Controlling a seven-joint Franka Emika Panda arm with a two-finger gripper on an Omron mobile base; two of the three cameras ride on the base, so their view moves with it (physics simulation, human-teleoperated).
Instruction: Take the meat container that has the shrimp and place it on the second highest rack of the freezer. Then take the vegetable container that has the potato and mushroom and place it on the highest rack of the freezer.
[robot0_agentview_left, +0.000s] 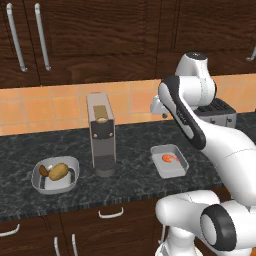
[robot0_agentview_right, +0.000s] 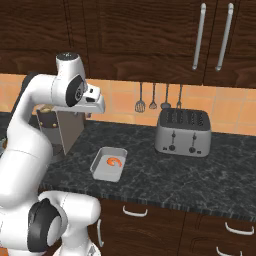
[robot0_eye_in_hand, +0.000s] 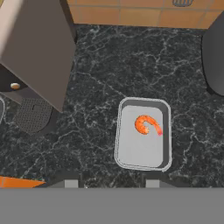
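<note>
- Hand view looks straight down on the black marbled stone counter (robot0_eye_in_hand: 96, 78); my gripper (robot0_eye_in_hand: 112, 183) hangs above it, two dark fingertips (robot0_eye_in_hand: 71, 182) parted about halfway with nothing between them.
- Just ahead of my fingertips, below them and not touched, lies the shallow rectangular grey meat tray (robot0_eye_in_hand: 142, 162), with the small curled orange-pink shrimp (robot0_eye_in_hand: 147, 124) in its far half.
- Off to my left stands the tall grey-brown coffee machine (robot0_eye_in_hand: 37, 48).
- Farther left, beyond that machine in the left base view, sits the rounded grey tub (robot0_agentview_left: 55, 174) holding the oval tan-brown potato (robot0_agentview_left: 58, 171) and the dark-capped mushroom (robot0_agentview_left: 44, 170).
- To my right, a silver four-slot toaster (robot0_agentview_right: 182, 132).
</note>
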